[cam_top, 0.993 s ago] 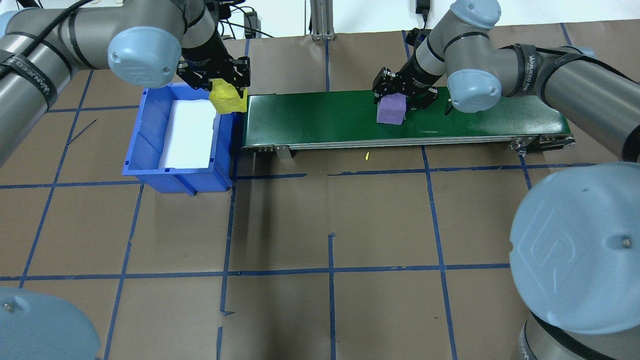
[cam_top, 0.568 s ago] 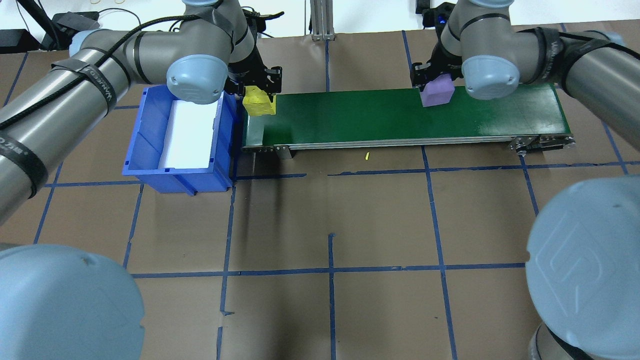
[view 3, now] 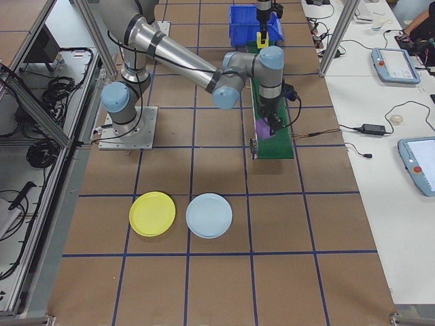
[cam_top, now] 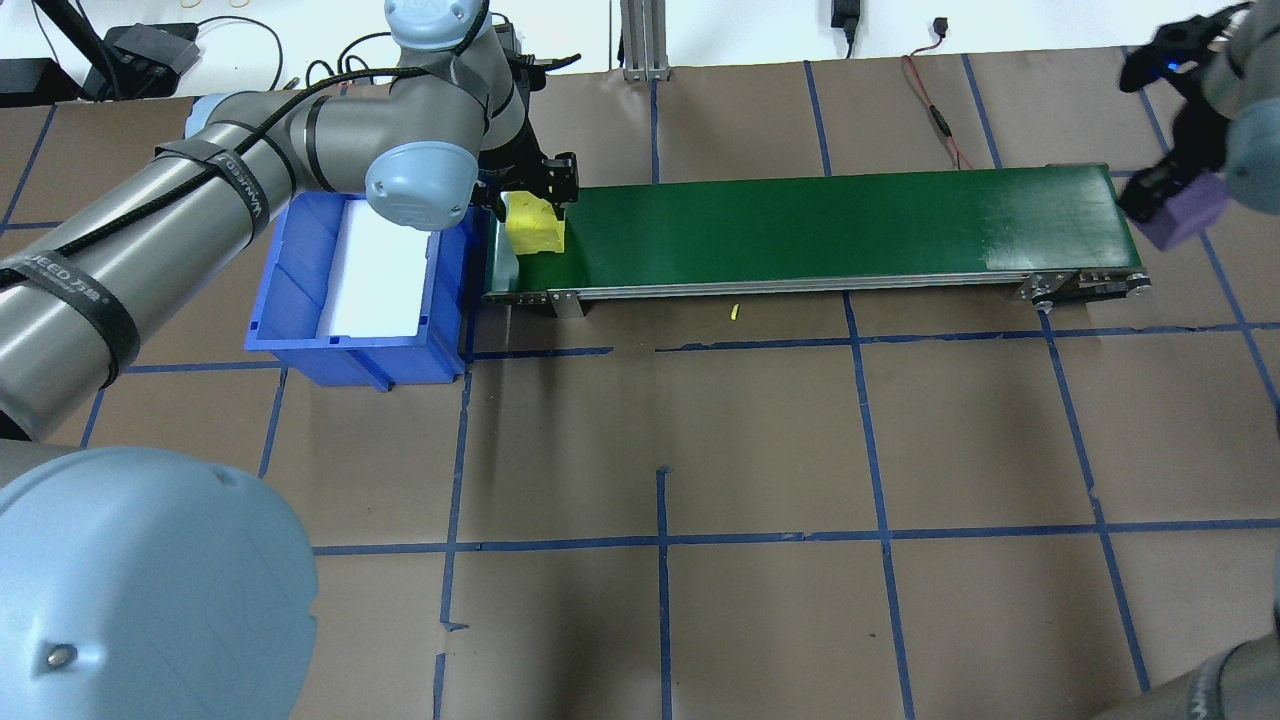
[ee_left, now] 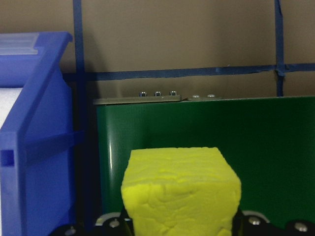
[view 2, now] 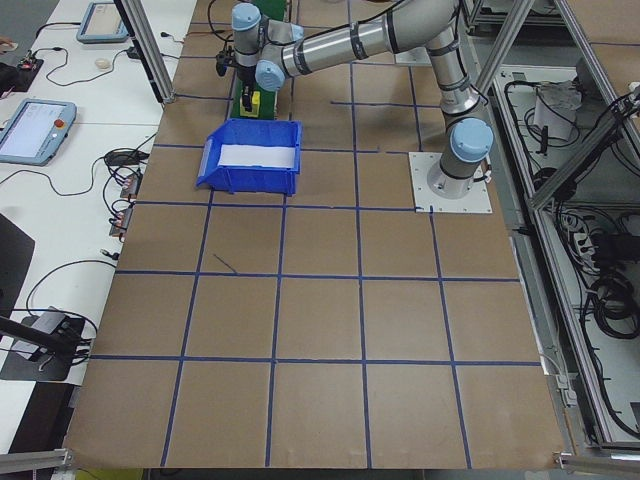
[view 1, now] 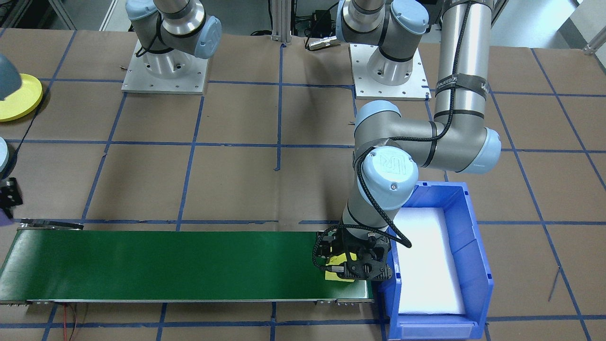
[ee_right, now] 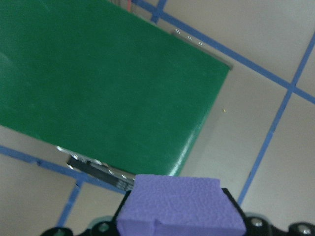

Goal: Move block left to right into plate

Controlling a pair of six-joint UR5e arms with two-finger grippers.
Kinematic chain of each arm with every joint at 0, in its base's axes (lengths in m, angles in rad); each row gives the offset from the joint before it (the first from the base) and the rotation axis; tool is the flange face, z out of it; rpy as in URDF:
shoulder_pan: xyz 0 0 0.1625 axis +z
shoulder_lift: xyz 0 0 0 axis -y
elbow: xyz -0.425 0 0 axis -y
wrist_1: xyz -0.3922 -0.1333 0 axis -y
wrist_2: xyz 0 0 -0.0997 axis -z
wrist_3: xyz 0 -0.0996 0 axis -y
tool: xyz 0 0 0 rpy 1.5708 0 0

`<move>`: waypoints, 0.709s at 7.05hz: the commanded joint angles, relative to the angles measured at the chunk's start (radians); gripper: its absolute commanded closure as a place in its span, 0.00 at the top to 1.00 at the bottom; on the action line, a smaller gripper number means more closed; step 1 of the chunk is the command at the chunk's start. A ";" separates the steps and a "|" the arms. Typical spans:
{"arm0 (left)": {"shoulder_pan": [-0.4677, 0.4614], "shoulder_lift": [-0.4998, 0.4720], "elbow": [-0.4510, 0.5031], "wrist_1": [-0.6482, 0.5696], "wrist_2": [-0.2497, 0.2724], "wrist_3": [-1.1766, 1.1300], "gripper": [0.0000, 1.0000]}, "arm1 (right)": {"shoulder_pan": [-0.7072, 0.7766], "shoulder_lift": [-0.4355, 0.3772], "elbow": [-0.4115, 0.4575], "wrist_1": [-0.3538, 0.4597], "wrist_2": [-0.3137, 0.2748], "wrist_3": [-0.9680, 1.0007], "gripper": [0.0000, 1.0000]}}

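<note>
Robotics lab; taped-grid table [view 3: 204, 272]; aluminium framing [view 3: 340, 34]; teach pendants [view 3: 391, 64]

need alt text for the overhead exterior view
The left gripper holds a yellow block over the left end of a green conveyor belt, beside a blue bin. At the right edge, the right gripper carries a purple block past the belt's end.

Yellow block [cam_top: 535, 226]; purple block [cam_top: 1185, 216]; green belt [cam_top: 820, 230]; blue bin [cam_top: 300, 300]; brown, blue-gridded table [cam_top: 660, 450].
</note>
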 commanded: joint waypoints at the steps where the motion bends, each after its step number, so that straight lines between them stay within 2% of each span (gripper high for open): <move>1: 0.000 0.083 0.010 -0.024 0.009 0.003 1.00 | -0.305 -0.007 0.092 0.008 -0.002 -0.262 0.38; 2: 0.000 0.161 0.010 -0.143 0.020 0.003 1.00 | -0.437 -0.007 0.155 -0.010 0.010 -0.319 0.38; 3: 0.000 0.224 0.007 -0.194 0.052 0.003 1.00 | -0.504 -0.004 0.202 -0.047 0.012 -0.350 0.38; 4: 0.000 0.309 -0.007 -0.276 0.058 0.005 1.00 | -0.518 0.030 0.209 -0.111 0.007 -0.378 0.43; 5: 0.021 0.404 -0.022 -0.382 0.063 0.005 1.00 | -0.529 0.091 0.206 -0.133 0.027 -0.392 0.89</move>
